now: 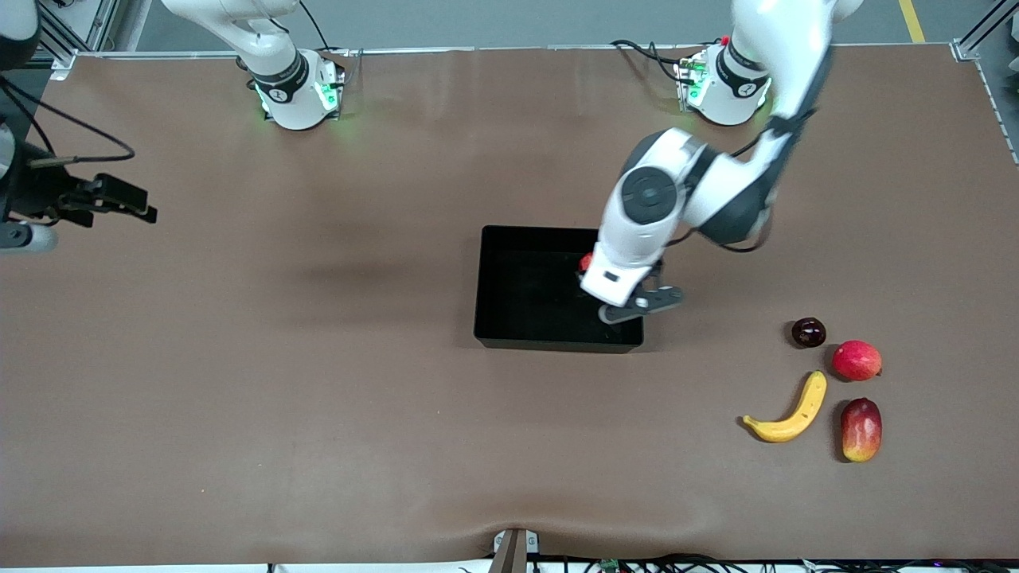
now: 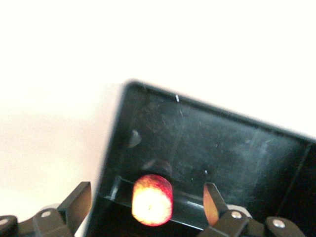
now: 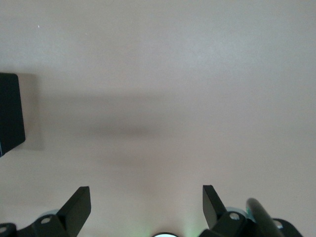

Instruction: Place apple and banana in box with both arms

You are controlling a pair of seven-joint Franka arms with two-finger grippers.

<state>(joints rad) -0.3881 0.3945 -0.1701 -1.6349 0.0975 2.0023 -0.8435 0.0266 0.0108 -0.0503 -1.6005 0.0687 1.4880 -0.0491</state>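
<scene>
The black box (image 1: pixel 549 341) lies mid-table. My left gripper (image 1: pixel 590 275) hangs over the box's end toward the left arm. Its fingers are wide open in the left wrist view (image 2: pixel 146 193). The red and yellow apple (image 2: pixel 152 200) sits between them, touching neither, against the box's inner wall (image 2: pixel 222 143). A sliver of the apple (image 1: pixel 587 261) shows beside the hand in the front view. The yellow banana (image 1: pixel 788 414) lies on the table toward the left arm's end, nearer the front camera than the box. My right gripper (image 1: pixel 146 210) waits open (image 3: pixel 146 197) above the table at the right arm's end.
Beside the banana lie a dark round fruit (image 1: pixel 808 332), a smooth pink-red round fruit (image 1: pixel 856 360) and a red-yellow mango-like fruit (image 1: pixel 861 430). A corner of the box (image 3: pixel 10 111) shows in the right wrist view.
</scene>
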